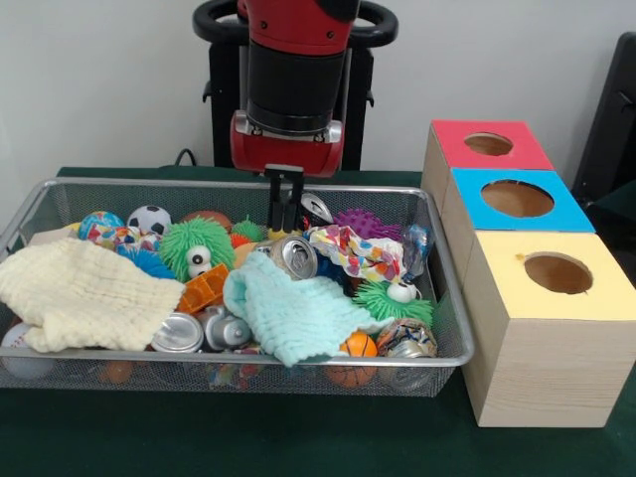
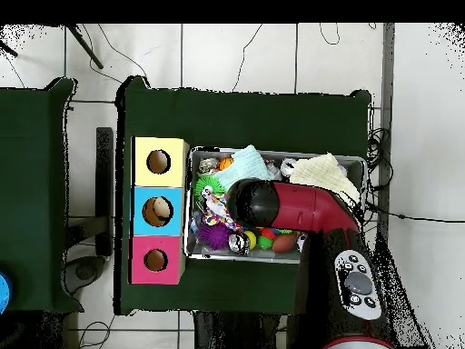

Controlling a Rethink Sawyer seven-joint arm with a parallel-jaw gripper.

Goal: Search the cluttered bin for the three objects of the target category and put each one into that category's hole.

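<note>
Front view shows the search step: fingers (image 1: 283, 214), nearly together and empty, are down among the toys behind a can (image 1: 295, 255).

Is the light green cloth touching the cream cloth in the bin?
Apart. In the front view, an orange toy and crushed cans fill the gap between the light green cloth and the cream cloth.

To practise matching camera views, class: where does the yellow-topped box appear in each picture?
Front view: the yellow-topped box is nearest the camera at lower right, right of the wire bin.
Overhead view: it is the uppermost box, left of the bin.
Shared landmark: the blue-topped box beside it.
</note>
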